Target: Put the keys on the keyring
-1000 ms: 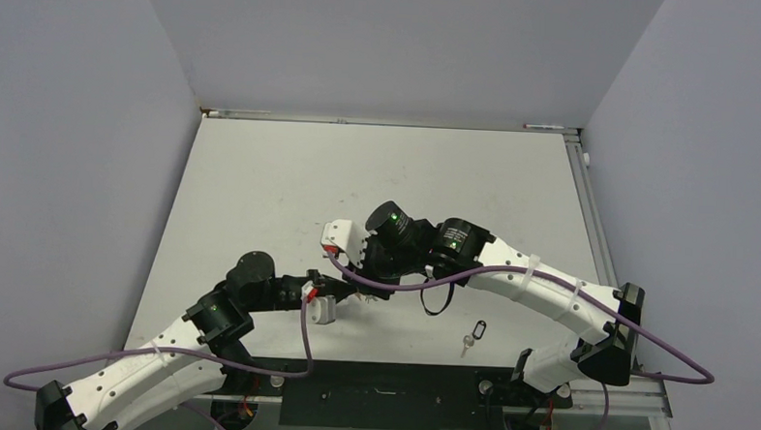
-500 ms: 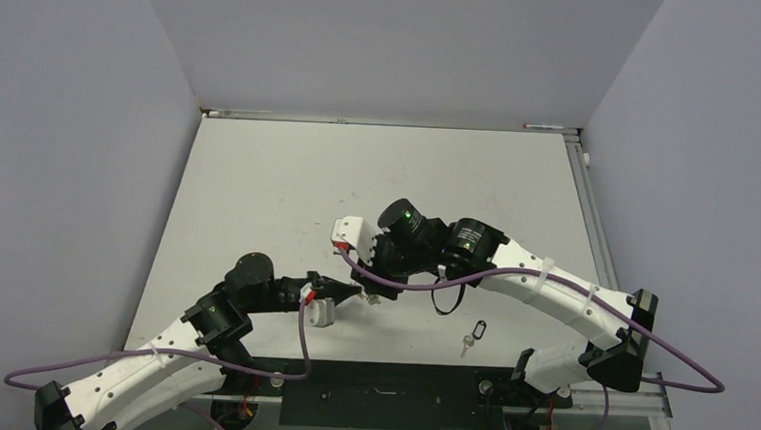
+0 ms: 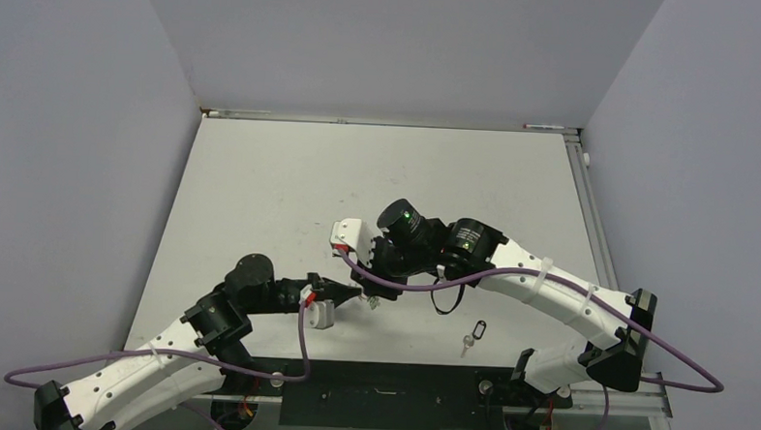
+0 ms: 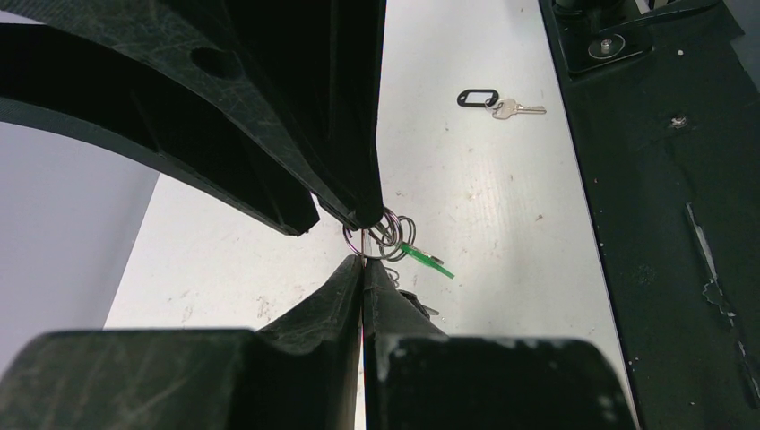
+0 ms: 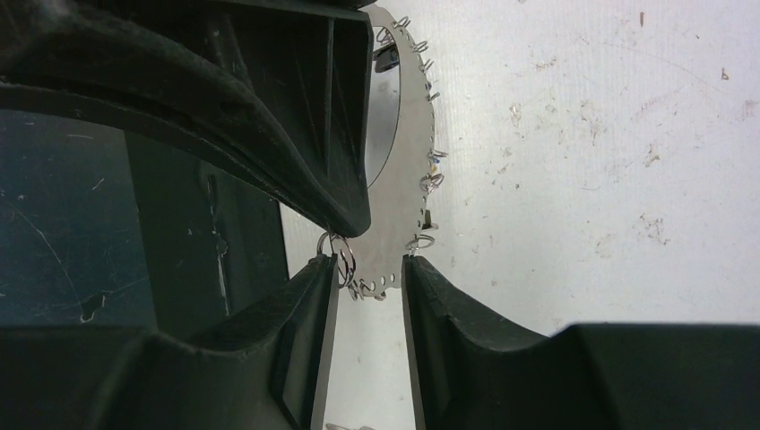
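Note:
My left gripper (image 3: 353,294) (image 4: 363,265) is shut on a thin wire ring. Joined small rings (image 4: 392,235) and a green key (image 4: 427,261) hang from it well above the table. My right gripper (image 3: 374,293) (image 5: 369,269) meets it tip to tip. Its jaws stand a narrow gap apart, around the lower end of the keyring (image 5: 408,161). The keyring shows here as a thin silver metal piece with small rings along its edge. A silver key with a black tag (image 3: 474,333) (image 4: 491,100) lies loose on the table, to the right near the front edge. No other loose keys show.
The white table (image 3: 281,191) is walled on the left, back and right. A black base plate (image 3: 378,394) (image 4: 663,224) runs along the near edge. A purple cable (image 3: 422,285) loops under the right arm.
The right gripper has shifted slightly right, ending up against the left gripper's tip. The left arm has barely moved. The black-tagged key has not moved.

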Robot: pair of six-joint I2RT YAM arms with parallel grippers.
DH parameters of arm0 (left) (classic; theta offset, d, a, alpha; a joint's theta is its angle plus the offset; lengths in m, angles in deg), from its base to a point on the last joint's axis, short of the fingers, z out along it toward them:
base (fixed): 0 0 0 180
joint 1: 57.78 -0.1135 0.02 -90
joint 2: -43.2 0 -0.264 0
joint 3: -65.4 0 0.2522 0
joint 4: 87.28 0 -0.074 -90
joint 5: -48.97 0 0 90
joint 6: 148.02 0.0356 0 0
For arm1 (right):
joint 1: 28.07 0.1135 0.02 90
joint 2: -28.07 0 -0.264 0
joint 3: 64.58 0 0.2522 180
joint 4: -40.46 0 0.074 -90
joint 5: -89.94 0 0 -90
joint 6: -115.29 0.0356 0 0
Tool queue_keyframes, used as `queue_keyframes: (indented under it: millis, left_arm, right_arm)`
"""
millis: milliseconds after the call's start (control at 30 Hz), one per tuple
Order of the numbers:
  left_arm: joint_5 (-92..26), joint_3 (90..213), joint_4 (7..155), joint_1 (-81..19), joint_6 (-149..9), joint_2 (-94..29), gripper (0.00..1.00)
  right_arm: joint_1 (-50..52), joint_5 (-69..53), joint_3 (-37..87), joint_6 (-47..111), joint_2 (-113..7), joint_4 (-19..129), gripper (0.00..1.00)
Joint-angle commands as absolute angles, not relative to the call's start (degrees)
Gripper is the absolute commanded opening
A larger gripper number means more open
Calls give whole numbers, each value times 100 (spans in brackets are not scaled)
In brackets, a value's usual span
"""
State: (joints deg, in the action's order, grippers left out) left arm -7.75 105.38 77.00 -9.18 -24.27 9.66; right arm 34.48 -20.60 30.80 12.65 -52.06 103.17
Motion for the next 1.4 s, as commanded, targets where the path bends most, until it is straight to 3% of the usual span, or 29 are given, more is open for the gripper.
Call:
queue_keyframes:
  millis: [0, 233, 433, 567, 733, 1367]
  left_arm:
    - [-592, 10720, 8062, -823, -2291, 1083, 0]
    - [-613, 10711, 8067, -800, -2278, 1112, 0]
    - [-656, 10697, 8088, -790, -2278, 1130, 0]
    - [-681, 10685, 8113, -778, -2285, 1173, 0]
    - [-683, 10667, 8158, -776, -2312, 1200, 0]
    - [-812, 10658, 8386, -761, -2550, 1132, 0]
  right_arm:
    - [3361, -2057, 3109, 1254, -5274, 10114, 34]
    - [3337, -2105, 3109, 1257, -5338, 10128, 39]
    - [3304, -2301, 3111, 1237, -5343, 10176, 27]
    - [3301, -2305, 3079, 1244, -5295, 10151, 13]
    - [3252, -2157, 3059, 1307, -5166, 10051, 5]
    - [2883, -1288, 2705, 1798, -4289, 9141, 5]
